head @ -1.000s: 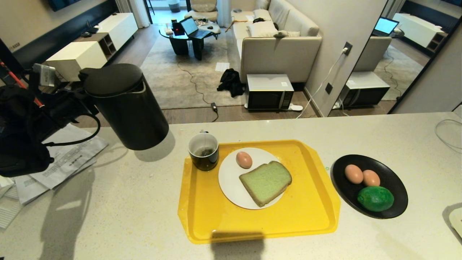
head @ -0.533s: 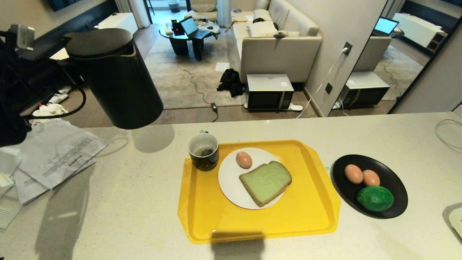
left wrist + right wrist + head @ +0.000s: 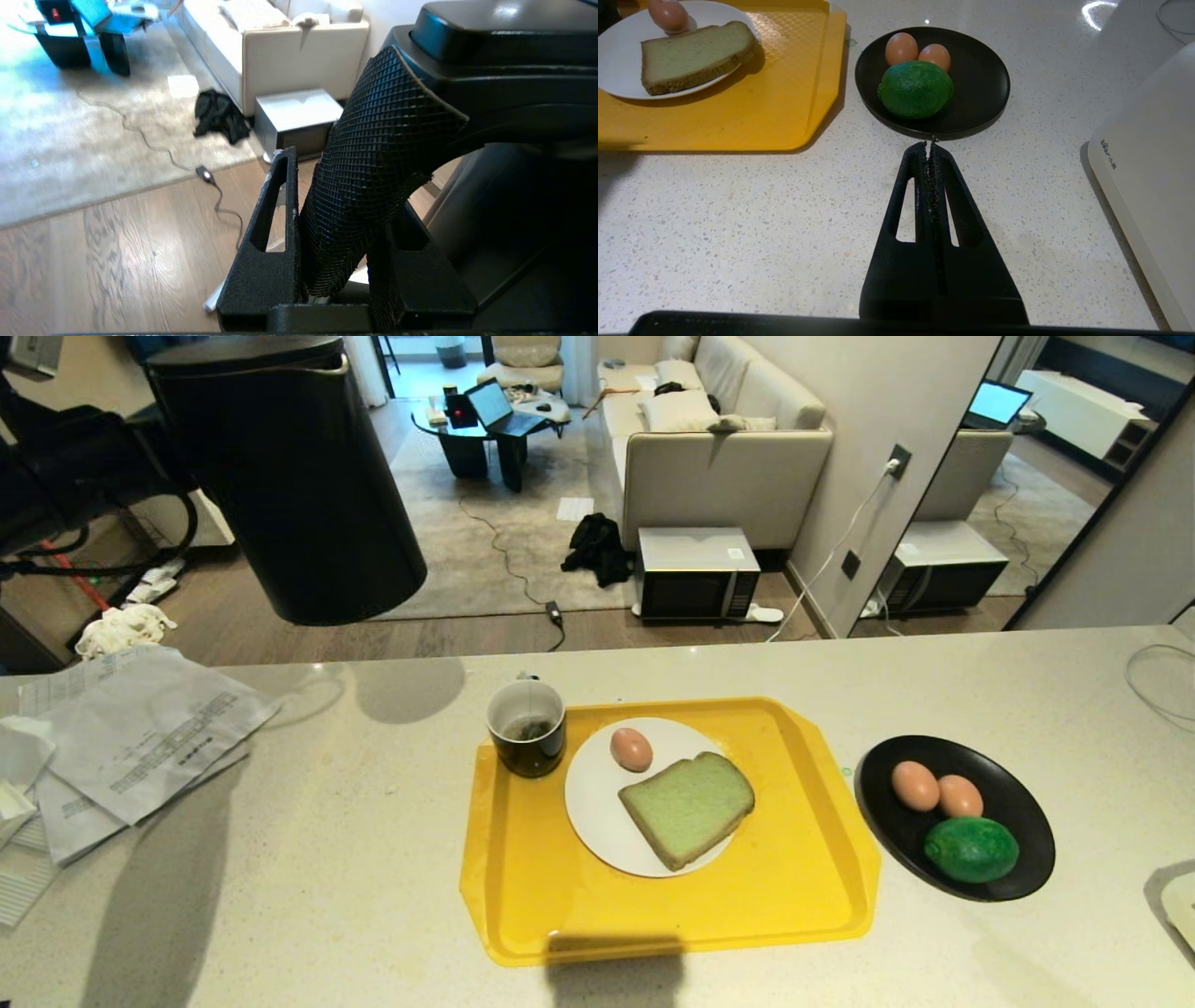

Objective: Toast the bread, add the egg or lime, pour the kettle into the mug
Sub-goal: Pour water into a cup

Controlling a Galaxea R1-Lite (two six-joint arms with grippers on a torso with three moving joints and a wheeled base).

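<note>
Far left, aloft: my left gripper [image 3: 334, 261] is clamped on the handle of the kettle [image 3: 289, 476], which hangs above the counter, left of the mug [image 3: 527, 726] on the yellow tray [image 3: 794, 905]. Centre: bread [image 3: 688, 807] and egg [image 3: 631, 749] on the white plate [image 3: 588, 821], so I judge the pour is in hand; next I must carry the spout right, over the mug, and tip. Right: lime [image 3: 915, 88] in the black dish [image 3: 985, 88], my right gripper [image 3: 932, 144] pressed shut and idle just near of it.

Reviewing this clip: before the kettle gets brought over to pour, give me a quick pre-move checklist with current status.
1. Left end effector clamped on the kettle handle: ok.
2. Kettle clear of the counter: ok.
3. Mug upright on the yellow tray: ok.
4. Spout over mug: not ok, kettle hangs off to the left.
5. Kettle water level: cannot tell.
6. Right end effector shut, clear of the tray: ok.
</note>
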